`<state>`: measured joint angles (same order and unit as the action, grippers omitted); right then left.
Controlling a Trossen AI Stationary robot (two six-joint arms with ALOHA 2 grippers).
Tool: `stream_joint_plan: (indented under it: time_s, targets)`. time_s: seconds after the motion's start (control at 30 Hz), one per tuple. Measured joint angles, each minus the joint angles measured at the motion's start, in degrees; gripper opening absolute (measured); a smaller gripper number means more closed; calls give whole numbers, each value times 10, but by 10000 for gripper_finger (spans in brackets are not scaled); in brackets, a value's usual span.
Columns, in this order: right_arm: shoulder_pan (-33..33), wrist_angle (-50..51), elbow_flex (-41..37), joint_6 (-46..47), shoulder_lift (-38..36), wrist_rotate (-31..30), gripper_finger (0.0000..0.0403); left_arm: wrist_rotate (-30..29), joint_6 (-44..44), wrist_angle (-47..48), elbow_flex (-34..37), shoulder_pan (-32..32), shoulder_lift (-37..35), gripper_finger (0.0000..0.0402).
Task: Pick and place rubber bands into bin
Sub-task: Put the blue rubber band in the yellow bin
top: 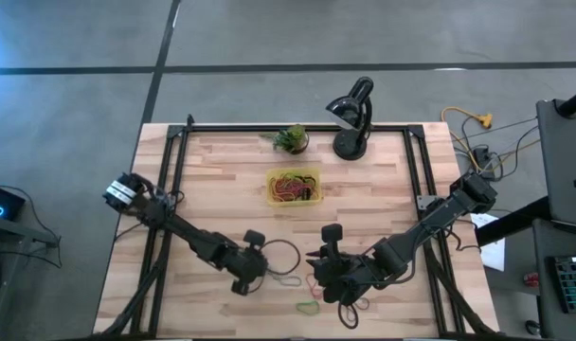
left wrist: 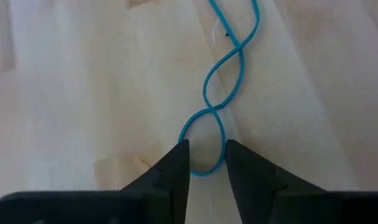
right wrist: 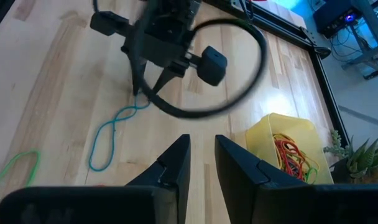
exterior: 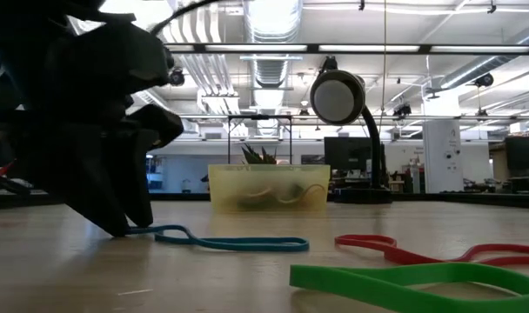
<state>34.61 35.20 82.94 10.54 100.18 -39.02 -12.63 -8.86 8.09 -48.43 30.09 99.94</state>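
Note:
A blue rubber band (left wrist: 229,59), twisted into a figure of eight, lies flat on the wooden table (top: 222,180). My left gripper (left wrist: 206,144) is open and tilted down over it, one finger on either side of its near end loop; the low view shows the fingertips (exterior: 125,228) down at the table. My right gripper (right wrist: 202,138) hangs above the table to its right, narrowly open and holding nothing. A green band (exterior: 404,278) and a red band (exterior: 404,248) lie near the front edge. The yellow bin (top: 293,187) holds several bands. My left gripper has the blue band's end loop (left wrist: 204,169) between its fingers, which come slanting down from above. The loop lies on the table and reaches both inner faces. Whether the fingers touch it, I cannot tell.
A black desk lamp (top: 352,114) and a small potted plant (top: 291,139) stand at the far edge behind the bin. A dark cable loop (right wrist: 251,56) curves beside the left gripper. Bare wood lies to the left and between the arms and the bin.

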Motion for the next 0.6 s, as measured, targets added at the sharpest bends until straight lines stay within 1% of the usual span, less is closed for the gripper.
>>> stream_joint_plan:
  time_s: [0.17,0.37,0.43,0.57,0.6]
  targets:
    - [0,0,0,0,0,0,68,55,-15,-2,13,-22,0,93]
    - [0,0,0,0,0,0,68,66,-6,-8,22,-28,1,88]
    - [0,0,0,0,0,0,68,67,4,-8,22,-28,1,73]
    - [0,0,0,0,0,0,68,67,18,-8,23,-28,2,17]
    - [0,0,0,0,0,0,68,64,20,-8,23,-27,2,9]
